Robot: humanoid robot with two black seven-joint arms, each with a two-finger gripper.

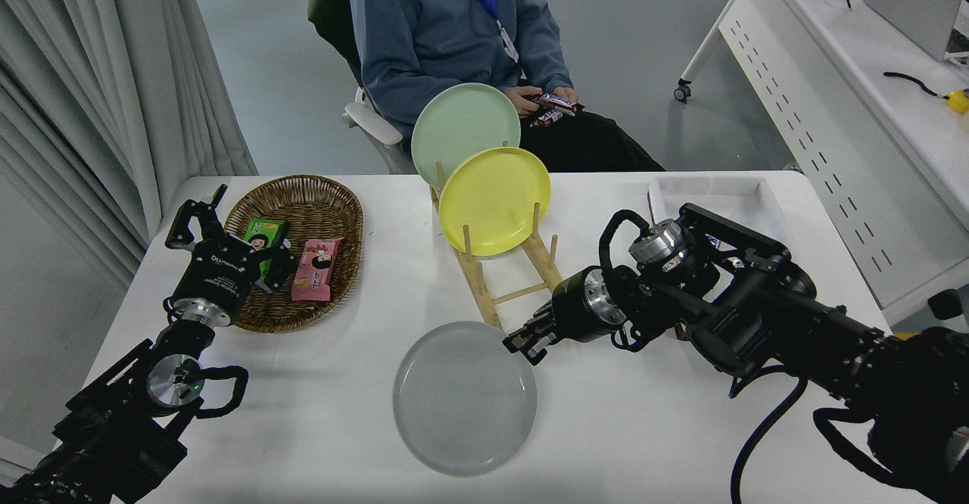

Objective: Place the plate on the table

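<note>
The light grey plate point(463, 398) lies low and nearly flat at the front middle of the white table point(318, 413). My right gripper point(524, 341) is shut on the plate's upper right rim, and its arm reaches in from the right. I cannot tell if the plate rests fully on the table. My left gripper point(227, 235) is parked at the lower left beside the basket, open and empty.
A wooden rack point(522, 292) behind the plate holds a yellow plate point(493, 200) and a pale green plate point(462, 126). A wicker basket point(303, 194) with snack packets stands at the left. A white tray point(711, 186) sits behind my right arm. A person point(454, 27) sits at the far side.
</note>
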